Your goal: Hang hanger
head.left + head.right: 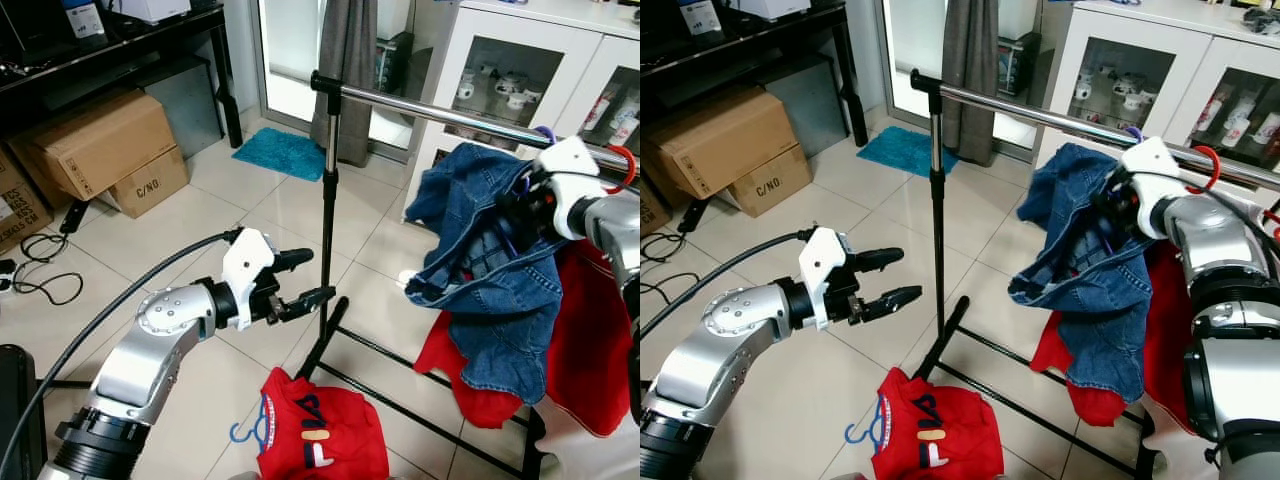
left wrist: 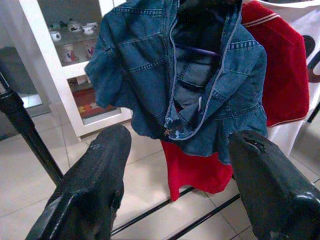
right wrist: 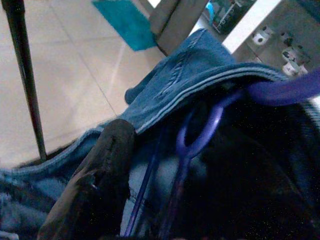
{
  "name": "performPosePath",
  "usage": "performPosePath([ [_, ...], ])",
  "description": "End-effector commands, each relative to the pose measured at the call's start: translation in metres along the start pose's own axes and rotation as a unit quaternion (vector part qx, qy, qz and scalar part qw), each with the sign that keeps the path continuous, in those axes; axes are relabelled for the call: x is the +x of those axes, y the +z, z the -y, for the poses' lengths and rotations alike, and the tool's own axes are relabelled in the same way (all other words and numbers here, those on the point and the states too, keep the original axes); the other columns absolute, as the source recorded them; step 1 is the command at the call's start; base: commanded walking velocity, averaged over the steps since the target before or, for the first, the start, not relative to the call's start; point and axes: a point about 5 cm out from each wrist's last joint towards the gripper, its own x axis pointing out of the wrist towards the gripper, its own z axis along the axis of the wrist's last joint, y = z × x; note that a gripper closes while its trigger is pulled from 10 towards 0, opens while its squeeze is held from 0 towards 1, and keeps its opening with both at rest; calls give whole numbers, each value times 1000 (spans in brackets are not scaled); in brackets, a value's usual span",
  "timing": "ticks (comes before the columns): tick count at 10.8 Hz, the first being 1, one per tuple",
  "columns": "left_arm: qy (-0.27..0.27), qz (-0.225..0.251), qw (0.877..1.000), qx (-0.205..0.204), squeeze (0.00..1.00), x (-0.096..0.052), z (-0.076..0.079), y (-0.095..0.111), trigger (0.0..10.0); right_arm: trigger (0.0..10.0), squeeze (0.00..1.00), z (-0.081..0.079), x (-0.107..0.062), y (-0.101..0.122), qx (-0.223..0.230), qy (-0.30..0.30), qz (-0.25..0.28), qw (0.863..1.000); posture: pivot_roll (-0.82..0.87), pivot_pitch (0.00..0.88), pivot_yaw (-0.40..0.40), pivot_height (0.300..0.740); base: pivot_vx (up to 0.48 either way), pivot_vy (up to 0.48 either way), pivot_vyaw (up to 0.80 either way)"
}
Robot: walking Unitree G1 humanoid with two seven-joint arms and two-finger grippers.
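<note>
At the right of the frame my right gripper (image 1: 1118,205) is open around the purple hanger (image 3: 200,135) inside the denim jacket (image 1: 490,270), just below the rail (image 1: 440,115) running toward upper right. My left gripper (image 1: 303,278) is waiting spread and empty, center-left.

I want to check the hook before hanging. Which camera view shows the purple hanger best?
The right wrist view: the purple hanger is close, its neck and loop rising from the denim jacket. The two eye views show just its hook tip near the metal rail. The left wrist view shows a thin purple bar inside the jacket.
</note>
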Motion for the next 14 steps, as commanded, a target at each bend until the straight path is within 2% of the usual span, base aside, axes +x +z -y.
performPosePath([
  [1, -5, -8, 1000, 6, 0, 2, 0, -1, 10000, 10000, 0, 5, -4, -3, -28, -5, -12, 1000, -39, 20, 9, 740, 0, 0, 0],
  [3, -4, -9, 1000, 6, 0, 2, 0, -1, 10000, 10000, 0, 5, -4, -5, -33, -7, -19, 999, -39, 21, 7, 740, 0, 0, 0],
  [4, -5, -10, 1000, 7, 0, 2, 0, -1, 10000, 10000, 0, 0, 0, -5, -44, -12, -25, 999, -42, 21, 7, 740, 0, 0, 0],
  [5, -5, -9, 1000, 8, 0, 3, 0, -1, 10000, 10000, 0, -2, 4, -4, -33, -31, -28, 999, -42, 20, 7, 740, 0, 0, 0],
  [6, -5, -9, 1000, 9, 0, 3, -1, -1, 10000, 5333, 0, -5, 8, -2, -9, -44, -26, 999, -42, 20, 8, 740, 0, 0, 0],
  [7, -5, -9, 1000, 9, 0, 3, -1, -1, 10000, 2745, 0, -7, 10, -1, 13, -52, -21, 998, -42, 20, 8, 740, 0, 0, 0],
  [8, -5, -9, 1000, 10, 0, 3, -1, -1, 10000, 0, 0, -10, 14, 2, 70, -62, -8, 996, -42, 20, 8, 740, 0, 0, 0],
  [9, -4, -9, 1000, 10, 0, 3, -1, -1, 10000, 0, 0, -13, 16, 1, 95, -67, -8, 993, -37, 14, 2, 740, 0, 0, 0],
  [14, -2, -11, 1000, 14, 0, 2, -2, -1, 10000, 0, 0, -13, 19, 7, 126, -84, 6, 988, -31, 0, -2, 740, 0, 0, 0],
])
